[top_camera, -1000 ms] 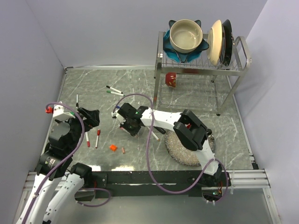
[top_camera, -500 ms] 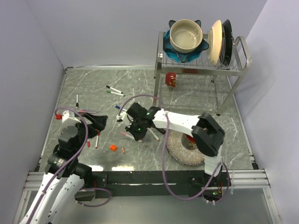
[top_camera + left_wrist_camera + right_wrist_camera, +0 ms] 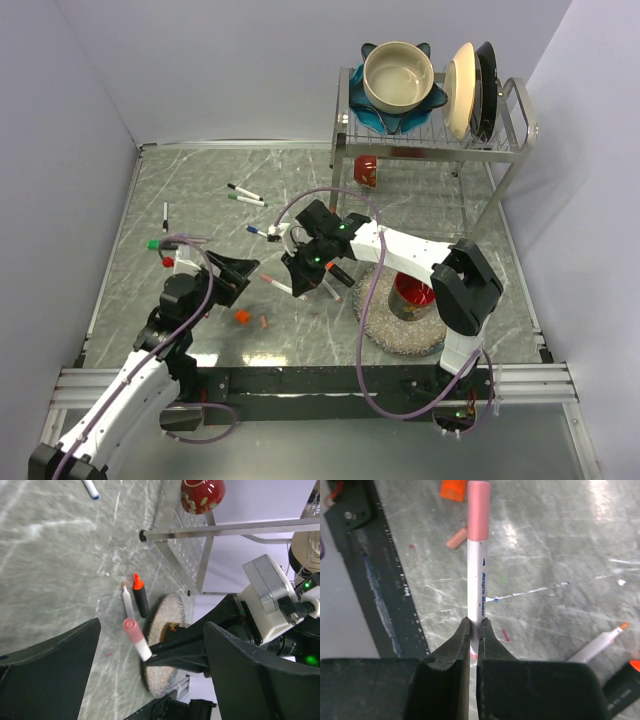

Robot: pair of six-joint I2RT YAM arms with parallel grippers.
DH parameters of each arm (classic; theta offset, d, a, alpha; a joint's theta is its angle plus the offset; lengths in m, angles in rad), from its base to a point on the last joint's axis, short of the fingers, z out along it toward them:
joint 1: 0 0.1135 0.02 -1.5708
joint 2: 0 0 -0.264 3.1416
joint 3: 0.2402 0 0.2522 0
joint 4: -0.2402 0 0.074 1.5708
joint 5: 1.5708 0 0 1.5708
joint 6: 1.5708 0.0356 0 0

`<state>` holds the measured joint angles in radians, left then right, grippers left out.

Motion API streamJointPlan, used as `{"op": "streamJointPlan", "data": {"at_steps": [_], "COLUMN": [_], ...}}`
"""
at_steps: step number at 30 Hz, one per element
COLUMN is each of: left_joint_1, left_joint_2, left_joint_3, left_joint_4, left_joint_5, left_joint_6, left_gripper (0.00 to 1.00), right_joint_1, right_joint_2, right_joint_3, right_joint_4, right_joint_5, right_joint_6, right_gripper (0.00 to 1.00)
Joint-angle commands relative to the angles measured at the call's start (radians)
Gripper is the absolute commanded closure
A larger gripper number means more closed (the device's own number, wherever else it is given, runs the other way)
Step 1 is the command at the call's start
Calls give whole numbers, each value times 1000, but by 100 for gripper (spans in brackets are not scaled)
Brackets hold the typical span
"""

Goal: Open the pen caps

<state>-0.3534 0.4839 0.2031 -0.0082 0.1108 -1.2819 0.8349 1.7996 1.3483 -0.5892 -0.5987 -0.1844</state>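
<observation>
A white marker (image 3: 476,580) with a pink pen cap (image 3: 478,510) is clamped by its barrel in my right gripper (image 3: 474,625), which is shut on it. In the top view that gripper (image 3: 298,286) holds the marker (image 3: 275,284) pointing left at my left gripper (image 3: 240,270). My left gripper (image 3: 152,630) is open, and the pink cap (image 3: 131,630) sits just beyond the tips of its fingers, touching neither. A loose orange cap (image 3: 241,317) and a small pink cap (image 3: 264,323) lie on the table below them.
Capped pens lie at the back left (image 3: 245,195), with a blue-capped one (image 3: 262,232). Uncapped markers (image 3: 140,597) lie by a round mat (image 3: 385,325) bearing a red mug (image 3: 410,295). A dish rack (image 3: 500,150) with a bowl, plates and a red cup (image 3: 366,171) stands back right.
My left arm has swung right toward the table's middle, facing the right gripper. The right gripper has lifted the pink-capped marker.
</observation>
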Motion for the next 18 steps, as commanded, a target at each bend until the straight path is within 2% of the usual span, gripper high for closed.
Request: {"op": "streamJointPlan", "data": {"at_steps": [1, 4, 6, 11, 15, 18], "left_joint_1": [-45, -105, -146, -214, -236, -242], "left_joint_2": [62, 108, 139, 212, 245, 248], "left_joint_3": [18, 36, 50, 81, 99, 105], "left_joint_4": [145, 134, 129, 145, 139, 122], "left_joint_5": [4, -40, -78, -108, -149, -163], "left_joint_6": [-54, -59, -66, -79, -80, -80], "left_gripper": [12, 17, 26, 39, 57, 60], "right_joint_1": [0, -2, -3, -3, -3, -3], "right_joint_2": [-63, -66, -66, -63, -62, -62], "right_joint_3": [-5, -3, -5, -8, -8, -8], "right_joint_4": [17, 20, 23, 25, 25, 25], "right_joint_5": [-84, -85, -85, -82, -81, -79], "right_joint_6": [-7, -6, -4, -3, -4, -7], "right_gripper": [100, 100, 100, 100, 100, 100]}}
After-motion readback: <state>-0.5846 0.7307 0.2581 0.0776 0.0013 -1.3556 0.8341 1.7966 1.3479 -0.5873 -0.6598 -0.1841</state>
